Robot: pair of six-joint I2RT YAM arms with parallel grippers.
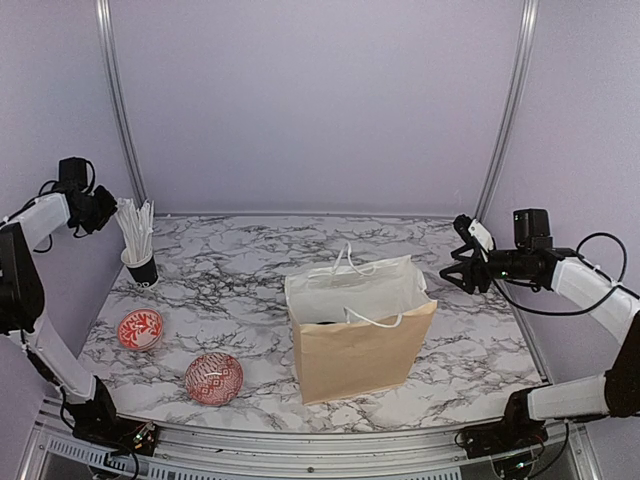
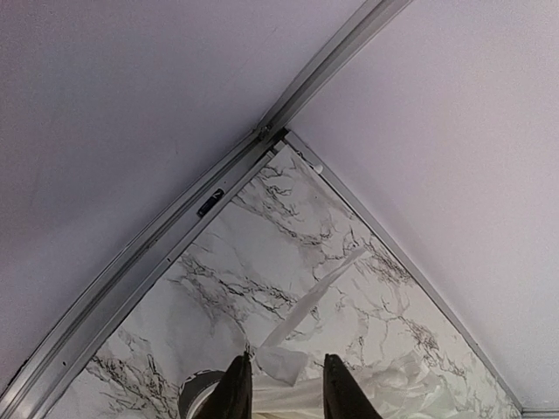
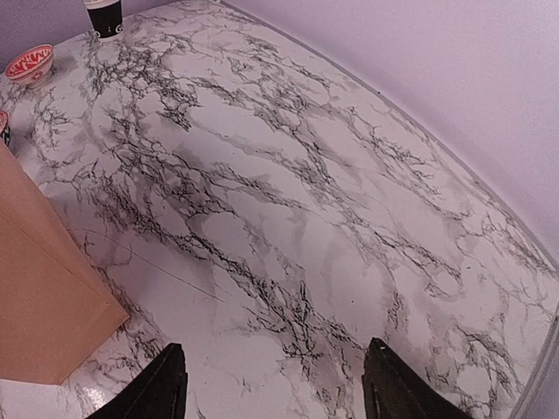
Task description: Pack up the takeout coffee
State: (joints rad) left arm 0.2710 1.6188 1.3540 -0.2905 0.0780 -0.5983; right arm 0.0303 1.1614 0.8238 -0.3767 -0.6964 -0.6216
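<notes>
Nearest the arm bases, an upturned red-and-white bowl (image 1: 213, 378) lies on the marble bench (image 1: 470, 350) left of the open, upright tan paper bag (image 1: 360, 355), with a second bowl (image 1: 140, 329) upright just beyond it. Of the takeout coffee nothing is certain but a dark sliver (image 1: 325, 322) low inside the bag's mouth. Farther back, the right tool (image 1: 450, 270) hangs wide and empty right of the bag, while the left tool (image 1: 100, 210) hovers above a black cup of white straws (image 1: 140, 262), fingers a narrow gap apart, gripping nothing.
</notes>
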